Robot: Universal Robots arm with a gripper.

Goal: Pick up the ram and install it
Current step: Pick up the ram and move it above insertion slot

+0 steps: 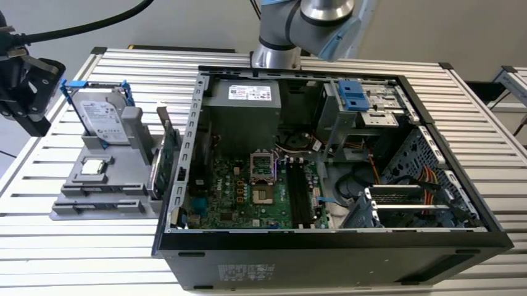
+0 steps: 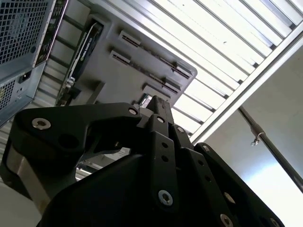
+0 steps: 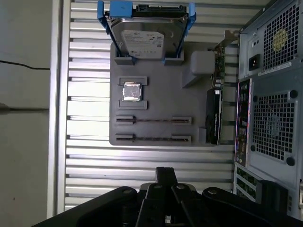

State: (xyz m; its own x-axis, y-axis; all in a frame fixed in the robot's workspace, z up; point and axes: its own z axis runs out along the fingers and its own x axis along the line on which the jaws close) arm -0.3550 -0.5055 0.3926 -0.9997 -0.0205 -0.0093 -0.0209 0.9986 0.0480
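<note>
At the exterior view's left edge the gripper point(image 1: 33, 120) hangs over the rim of the table point(image 1: 99, 246), apart from everything on it. In both wrist views its jaws are pressed together with nothing seen between them. To its right sits the grey holder point(image 1: 74, 206), with a drive point(image 1: 103, 120) in a blue frame upright at the far end and a CPU point(image 1: 95, 166) in a square seat nearer the middle. The first wrist view looks down on the holder and shows two long slots between the CPU and the gripper. The ram point(image 3: 154, 120) reads there as a thin dark edge in the slot nearer the CPU. A like edge runs in the second slot, and I cannot tell whether that one is a stick. In the exterior view these slots are plain grey ridges. A card point(image 1: 165, 163) stands on edge along the holder's right side, close beside the case point(image 1: 329, 253), with a narrow gap between. The case lies open upward, with the motherboard point(image 1: 247, 197) bare and a power box point(image 1: 243, 111) at its far end. The arm point(image 1: 280, 37) rises behind the case. The first wrist view shows the case's rear grilles, and the second wrist view shows a rod point(image 2: 270, 143) beyond the table edge. Open slats lie in front of the holder.
</note>
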